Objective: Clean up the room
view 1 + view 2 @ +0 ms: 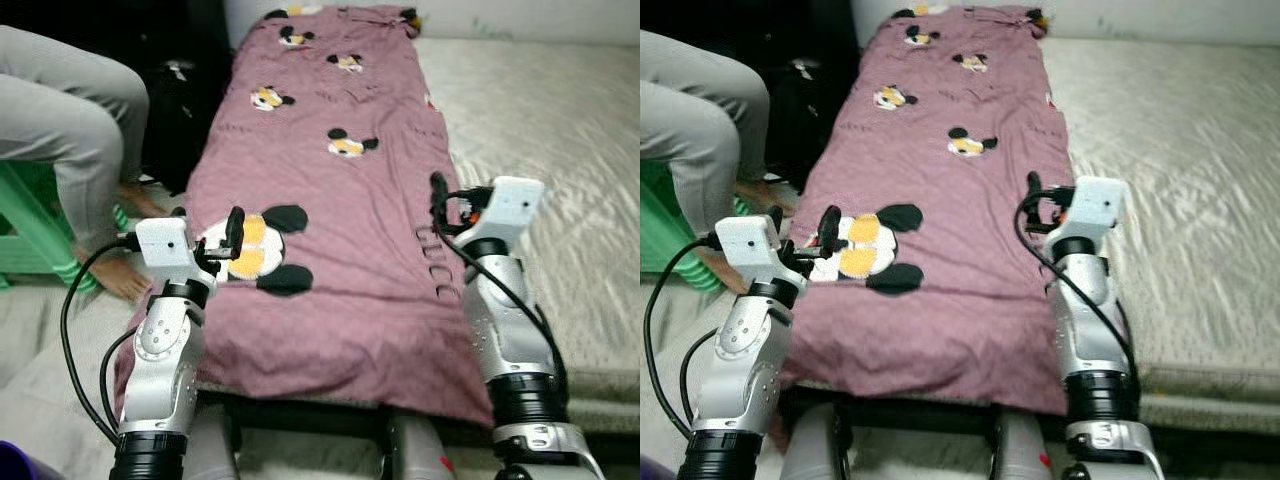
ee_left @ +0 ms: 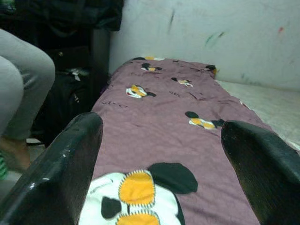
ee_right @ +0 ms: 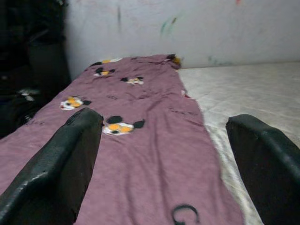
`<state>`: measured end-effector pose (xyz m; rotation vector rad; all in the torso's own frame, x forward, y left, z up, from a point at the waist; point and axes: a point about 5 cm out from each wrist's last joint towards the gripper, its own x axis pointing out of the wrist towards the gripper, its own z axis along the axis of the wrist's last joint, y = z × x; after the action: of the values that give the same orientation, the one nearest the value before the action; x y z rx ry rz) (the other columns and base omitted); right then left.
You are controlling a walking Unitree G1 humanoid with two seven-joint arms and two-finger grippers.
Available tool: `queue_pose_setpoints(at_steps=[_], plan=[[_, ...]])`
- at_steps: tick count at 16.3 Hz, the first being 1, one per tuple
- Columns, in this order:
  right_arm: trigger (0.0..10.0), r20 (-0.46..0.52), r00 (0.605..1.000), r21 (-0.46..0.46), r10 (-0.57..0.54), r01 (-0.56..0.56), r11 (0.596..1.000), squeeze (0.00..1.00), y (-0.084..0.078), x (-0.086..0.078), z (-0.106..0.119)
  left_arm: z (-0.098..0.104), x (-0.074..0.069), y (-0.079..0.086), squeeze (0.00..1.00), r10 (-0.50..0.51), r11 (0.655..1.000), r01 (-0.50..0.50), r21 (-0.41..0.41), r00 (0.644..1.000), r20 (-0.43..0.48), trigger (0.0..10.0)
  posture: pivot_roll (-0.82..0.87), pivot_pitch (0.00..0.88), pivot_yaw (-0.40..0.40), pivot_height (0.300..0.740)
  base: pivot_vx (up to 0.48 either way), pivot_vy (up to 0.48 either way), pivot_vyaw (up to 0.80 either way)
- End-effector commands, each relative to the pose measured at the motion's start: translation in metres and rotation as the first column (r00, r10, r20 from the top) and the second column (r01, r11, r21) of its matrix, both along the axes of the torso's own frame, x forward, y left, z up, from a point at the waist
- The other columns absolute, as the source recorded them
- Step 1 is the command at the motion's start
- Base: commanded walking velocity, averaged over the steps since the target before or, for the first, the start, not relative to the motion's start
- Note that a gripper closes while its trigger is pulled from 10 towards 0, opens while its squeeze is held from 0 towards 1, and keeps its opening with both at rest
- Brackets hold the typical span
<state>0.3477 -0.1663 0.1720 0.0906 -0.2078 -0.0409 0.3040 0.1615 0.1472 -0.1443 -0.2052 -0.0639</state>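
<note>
A: Where's the blanket (image 1: 340,190) rel. to the grippers?

B: Mauve, cartoon-mouse print, folded into a long strip. Lies on the left part of the mattress (image 1: 540,120), long axis running near-to-far, straight away from the robot toward the wall (image 2: 211,28). Near end droops over the mattress edge just in front of the robot.

A: Left gripper (image 1: 212,246)?

B: Over the near-left corner of the strip, right above the big mouse patch (image 1: 255,250). Fingers spread wide, nothing between them. Wrist view looks down the strip's length, cloth below and ahead.

A: Right gripper (image 1: 1045,205)?

B: Above the strip's right edge, near end, about where cloth meets bare mattress. Also wide apart, empty. Its wrist view has the cloth edge running between the fingers, mattress to one side.

A: So which arm's nearer?

B: Roughly even, I'd say. Each sits over its own near corner, one per side, w/ the strip's width between them. Neither touches the cloth as far as I can tell.

A: What does the next move hinge on?

B: Probably both dropping onto the near corners, then carrying that end along the long axis, i.e. away toward the wall, for a fold.

A: Anything close by?

B: A seated person's legs (image 1: 70,130) on the left, beside a green stool (image 1: 30,230). Close to the left arm's side, so watch that swing.
</note>
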Motion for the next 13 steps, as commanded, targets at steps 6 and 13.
queue_pose_setpoints(at_steps=[6,13], plan=[[10.0,0.003,1.0,-0.01,-0.004,0.004,1.0,0.0,0.009,-0.003,-0.004,-0.01,-0.003,0.0,0.0,0.019,1.0,-0.019,0.0,0.999,-0.038,10.0,-0.02,0.0,0.008,0.734,0.0,0.0,0.0],[10.0,-0.041,0.999,-0.06,-0.019,0.016,0.998,0.0,0.009,-0.014,-0.016,-0.014,-0.007,-0.008,0.0,0.008,1.0,-0.008,0.01,0.998,-0.058,10.0,-0.04,0.0,0.011,0.74,0.0,0.0,0.0]])
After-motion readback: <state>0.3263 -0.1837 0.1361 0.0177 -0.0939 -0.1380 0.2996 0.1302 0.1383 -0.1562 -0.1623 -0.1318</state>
